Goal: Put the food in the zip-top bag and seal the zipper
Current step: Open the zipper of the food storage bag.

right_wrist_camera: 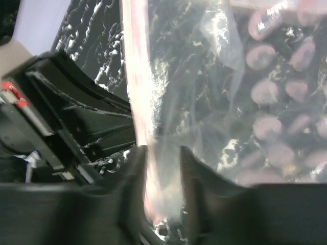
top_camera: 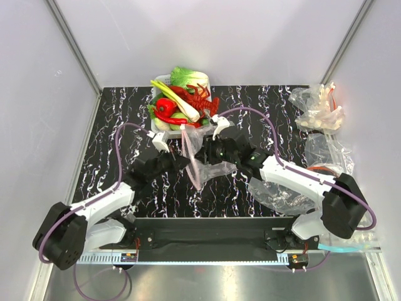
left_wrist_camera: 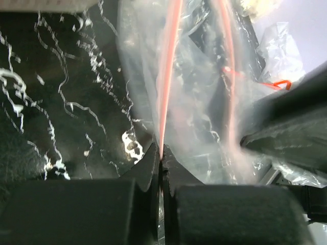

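The black, white-veined bench [top_camera: 113, 150] fills the floor of the white-walled cell; the left arm [top_camera: 106, 204] and right arm [top_camera: 294, 179] both reach in to meet near its middle. At the right side lie plain clear bags [top_camera: 319, 111], one with pale contents, and a crumpled one [top_camera: 279, 195] lies by the right arm. At the far edge a white tray [top_camera: 154, 125] holds the food [top_camera: 182, 100] in a heap: pale green cabbage [top_camera: 188, 76] at the back, a green-white leek [top_camera: 178, 97] across the pile, a red lobster [top_camera: 202, 99], a red pepper [top_camera: 166, 108].

The zip-top bag [top_camera: 195, 164] sits between the two arms, just near of the tray, its dotted film looking empty; the pink zipper [left_wrist_camera: 167, 76] runs away from the left wrist camera.

The left claw [left_wrist_camera: 161, 162] is pressed fully together, pinching the zipper about midway along; the right claw [right_wrist_camera: 159, 168] stands part open, the pink strip and some film passing through the gap; whether either finger [right_wrist_camera: 134, 171] touches it I cannot tell.
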Motion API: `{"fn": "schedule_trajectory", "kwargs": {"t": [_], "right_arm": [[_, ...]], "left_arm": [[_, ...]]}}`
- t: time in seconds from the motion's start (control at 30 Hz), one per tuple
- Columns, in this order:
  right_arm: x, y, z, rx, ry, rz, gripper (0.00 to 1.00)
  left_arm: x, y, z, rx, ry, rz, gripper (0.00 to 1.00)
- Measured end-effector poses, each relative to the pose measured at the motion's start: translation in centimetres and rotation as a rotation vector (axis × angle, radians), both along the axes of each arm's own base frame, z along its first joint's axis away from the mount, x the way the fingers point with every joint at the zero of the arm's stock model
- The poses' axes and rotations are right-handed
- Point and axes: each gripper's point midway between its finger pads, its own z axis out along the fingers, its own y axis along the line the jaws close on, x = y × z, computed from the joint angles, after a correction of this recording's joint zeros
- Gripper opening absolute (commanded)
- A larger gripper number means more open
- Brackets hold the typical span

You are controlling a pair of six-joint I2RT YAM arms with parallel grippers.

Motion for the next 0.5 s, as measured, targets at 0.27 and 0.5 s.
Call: {"fn": "schedule_trajectory", "kwargs": {"t": [0.27,0.5], "right_arm": [[0.0,-0.1,1.6,-0.090,-0.049,-0.018,0.70],[-1.4,1.2,3.8,-0.177,-0.133,-0.023,0.65]], "left_arm": [[0.2,0.0,4.6,0.029,-0.101,0.019,0.00],[0.3,0.2,5.6,0.066,-0.095,0.046,0.00]]}}
